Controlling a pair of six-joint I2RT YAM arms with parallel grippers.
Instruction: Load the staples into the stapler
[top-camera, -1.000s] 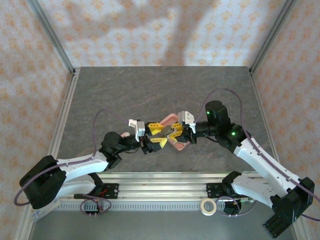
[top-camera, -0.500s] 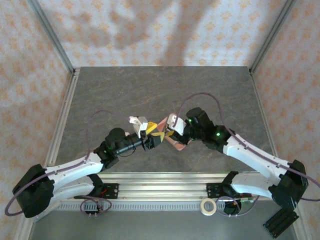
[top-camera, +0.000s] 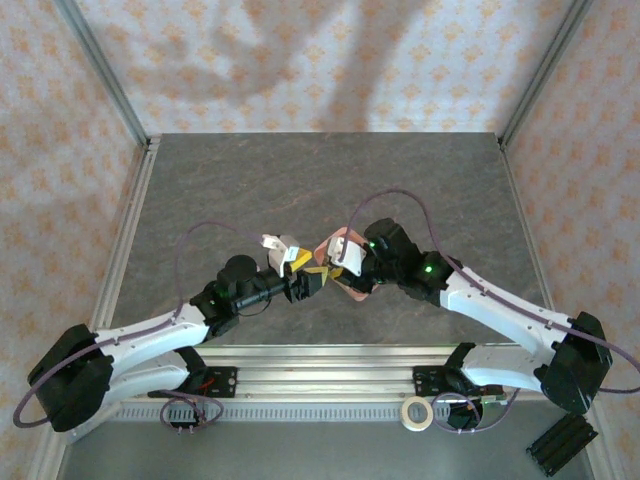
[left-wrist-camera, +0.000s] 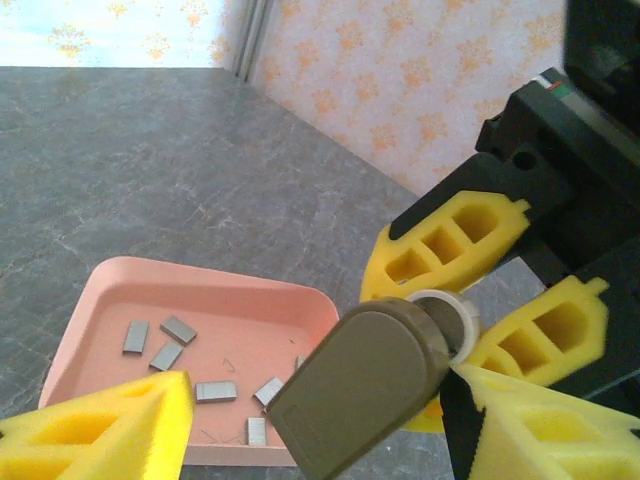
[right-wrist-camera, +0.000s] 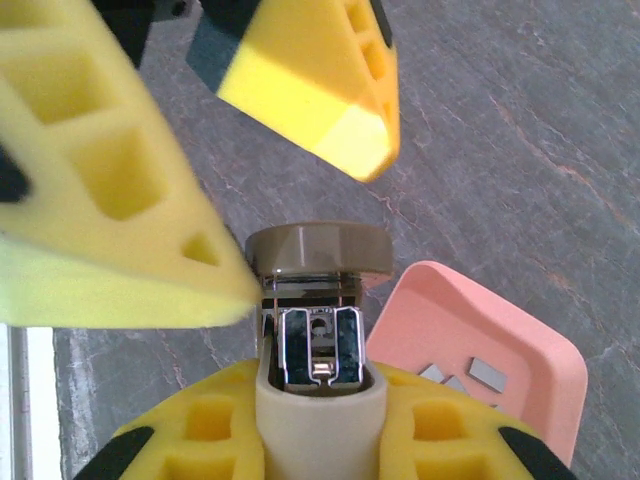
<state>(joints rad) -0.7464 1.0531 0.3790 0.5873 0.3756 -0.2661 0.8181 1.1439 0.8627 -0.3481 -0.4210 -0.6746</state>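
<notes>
The stapler (right-wrist-camera: 315, 350) is clamped in the right gripper's (right-wrist-camera: 318, 425) jaws over the tray (left-wrist-camera: 200, 282) of staples (left-wrist-camera: 178, 329); the left gripper's (left-wrist-camera: 315, 440) jaws are spread wide around its lid.

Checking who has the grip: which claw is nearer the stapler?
Right. The right claw is shut on the stapler; the left claw stands open around its raised lid.

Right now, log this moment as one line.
right hand: shut on stapler | left hand: open, straddling stapler's top arm | staples: loose in tray
</notes>
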